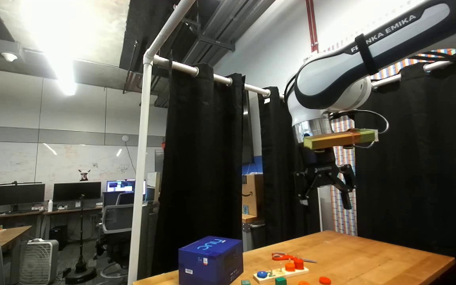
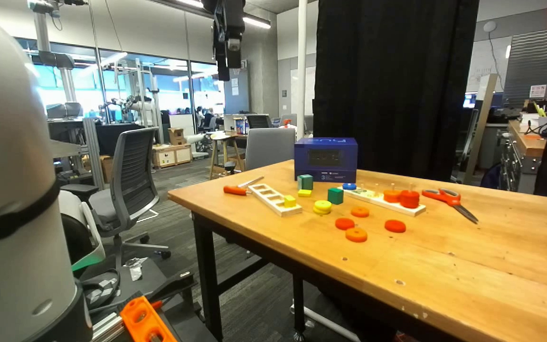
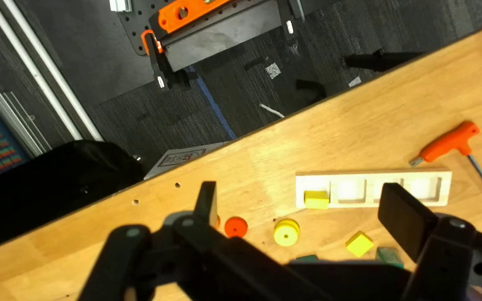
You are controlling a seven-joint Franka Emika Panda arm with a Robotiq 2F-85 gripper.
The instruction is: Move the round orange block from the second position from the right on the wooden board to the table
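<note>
The round orange block sits on a peg of the wooden board, second from the right, beside a red stack, in both exterior views: the orange block (image 1: 289, 266) (image 2: 391, 195), the board (image 1: 297, 272) (image 2: 375, 200). A blue round block (image 1: 262, 274) (image 2: 349, 186) is at the board's far end. The board stands on the wooden table (image 1: 358, 261) (image 2: 454, 270) (image 3: 262, 167). My gripper (image 1: 324, 201) (image 2: 229, 71) (image 3: 299, 188) is open and empty, high above the table. In the wrist view the pegged board and its orange block do not show.
Loose orange discs (image 2: 360, 212), red discs (image 2: 395, 226) and yellow discs (image 2: 322, 207) lie in front of the board. Green blocks (image 2: 335, 195), a slotted tray (image 2: 273, 202), a blue box (image 2: 325, 159), scissors (image 2: 449, 197) and an orange-handled tool (image 3: 450, 142) are on the table.
</note>
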